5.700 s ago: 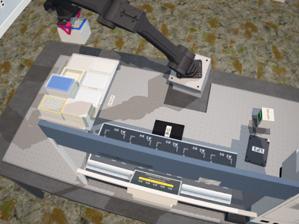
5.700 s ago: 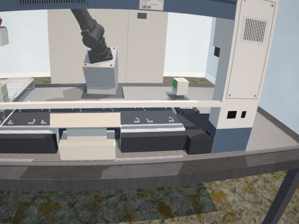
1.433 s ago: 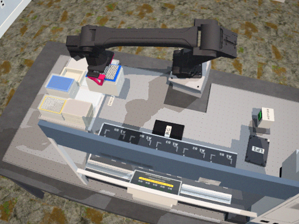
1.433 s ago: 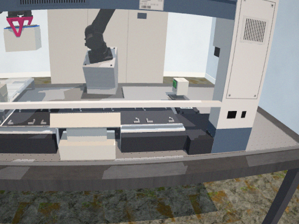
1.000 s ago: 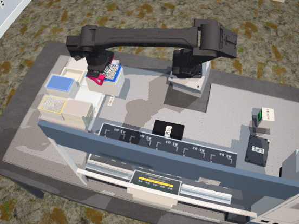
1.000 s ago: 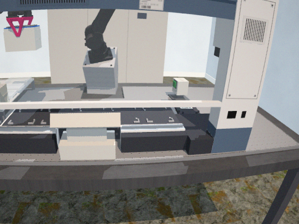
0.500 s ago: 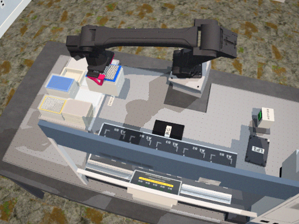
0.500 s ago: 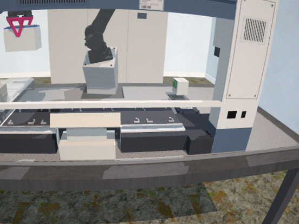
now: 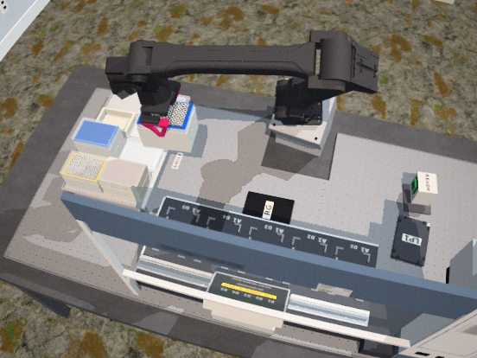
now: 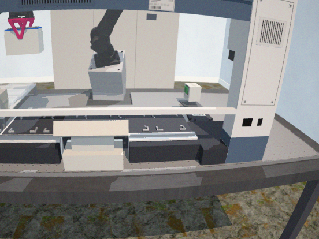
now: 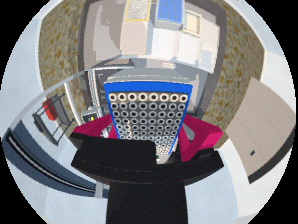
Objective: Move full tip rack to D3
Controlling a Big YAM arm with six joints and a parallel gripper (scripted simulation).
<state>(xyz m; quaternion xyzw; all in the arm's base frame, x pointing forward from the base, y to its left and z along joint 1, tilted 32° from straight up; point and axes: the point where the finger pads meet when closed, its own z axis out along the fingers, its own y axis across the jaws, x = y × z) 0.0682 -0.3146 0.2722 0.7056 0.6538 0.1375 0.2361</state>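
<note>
My gripper (image 9: 156, 125) is shut on a tip rack with a blue plate (image 9: 170, 125), its magenta fingers on the two long sides. The rack hangs level, high above the table, over the shelf's edge nearest the arm base. In the exterior view the rack (image 10: 23, 40) shows at the top left under the gripper (image 10: 20, 26). In the wrist view the rack (image 11: 148, 112) shows pale rings on a grey field inside a blue frame, between my fingers. Deck position D3 (image 9: 264, 231) is empty, as are the other deck positions.
On the shelf stand a blue-topped rack (image 9: 96, 133), a yellow-rimmed rack (image 9: 83, 166), a beige block (image 9: 124, 175), an open beige box (image 9: 116, 118) and a clear plate (image 9: 140, 153). The black RG nest (image 9: 269, 207) sits behind the deck. The READY key (image 9: 421, 183) is at the right. A gantry beam (image 9: 259, 255) spans the front.
</note>
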